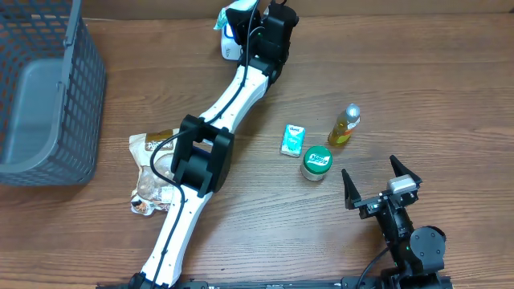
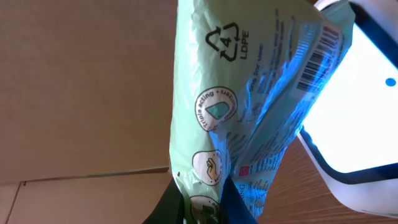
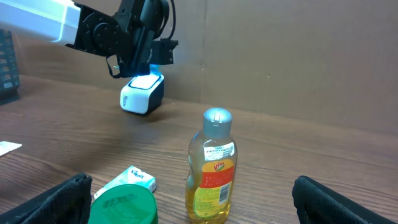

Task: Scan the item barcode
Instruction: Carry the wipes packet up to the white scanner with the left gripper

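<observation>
- My left gripper is closed narrow on the lower end of a mint-green pouch, with a dark finger pressing on either side of the film.
- The pouch sticks out roughly level from my fingers. Its printed face, with a recycling mark and round icons, is turned toward my left wrist camera.
- The barcode sits at the pouch's upper right edge, right beside the lit white face of the scanner.
- From overhead, my left arm reaches across to the far edge of the table, where the scanner stands.
- My right gripper sits near the front right with its jaws spread wide, holding and touching nothing.
- Ahead of my right gripper are a yellow bottle, a green-lidded jar and a small box, all apart from my fingers.
</observation>
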Motion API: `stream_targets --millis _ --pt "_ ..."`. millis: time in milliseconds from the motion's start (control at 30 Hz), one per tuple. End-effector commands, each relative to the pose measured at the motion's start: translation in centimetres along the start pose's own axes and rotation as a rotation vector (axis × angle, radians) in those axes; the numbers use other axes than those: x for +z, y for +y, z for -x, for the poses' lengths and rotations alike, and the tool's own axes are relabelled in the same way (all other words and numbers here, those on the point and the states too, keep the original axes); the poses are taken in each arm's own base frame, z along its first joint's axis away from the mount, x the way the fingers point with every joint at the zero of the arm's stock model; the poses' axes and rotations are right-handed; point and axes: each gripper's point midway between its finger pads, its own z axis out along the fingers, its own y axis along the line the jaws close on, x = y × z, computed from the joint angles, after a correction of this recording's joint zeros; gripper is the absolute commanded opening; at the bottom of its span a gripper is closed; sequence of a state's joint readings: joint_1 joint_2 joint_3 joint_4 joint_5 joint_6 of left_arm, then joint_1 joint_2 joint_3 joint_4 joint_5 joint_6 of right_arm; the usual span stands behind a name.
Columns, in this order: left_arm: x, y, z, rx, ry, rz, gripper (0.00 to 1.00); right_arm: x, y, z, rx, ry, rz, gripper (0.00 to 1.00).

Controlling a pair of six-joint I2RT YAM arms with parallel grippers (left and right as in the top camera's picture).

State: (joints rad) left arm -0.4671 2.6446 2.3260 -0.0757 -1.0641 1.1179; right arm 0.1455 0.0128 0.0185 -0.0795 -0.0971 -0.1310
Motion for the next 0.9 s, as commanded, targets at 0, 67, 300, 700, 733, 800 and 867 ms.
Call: stream_targets --millis 0,67,300,700,733,800,867 --pt "1.8 0.8 -1.3 -0.016 0.024 0.005 0.04 0.0 -0.2 -0.2 0.002 -0.002 -0.010 1.00" --pt "2.4 1.0 -1.9 -0.020 0.039 0.008 0.04 0.0 -0.2 -0.2 0.002 -0.002 -0.010 1.00" --pt "3.1 1.3 -2.7 -0.030 0.065 0.016 0.04 0.0 -0.2 -0.2 0.002 -0.002 -0.010 1.00" --pt "2.6 -2.3 -3.4 0.029 0.103 -0.042 0.04 0.0 -0.2 -0.2 0.002 -0.002 -0.010 1.00" --pt "2.4 -2.3 -3.2 0.028 0.098 -0.042 0.04 0.0 -0.2 -0.2 0.002 -0.002 -0.010 1.00" --pt "1.9 -2.0 -2.6 0.018 0.087 -0.026 0.04 0.0 -0.2 -0.2 0.002 -0.002 -0.010 1.00" --pt "1.4 -2.0 -2.0 0.032 0.073 -0.022 0.04 0.0 -0.2 -0.2 0.002 -0.002 -0.010 1.00"
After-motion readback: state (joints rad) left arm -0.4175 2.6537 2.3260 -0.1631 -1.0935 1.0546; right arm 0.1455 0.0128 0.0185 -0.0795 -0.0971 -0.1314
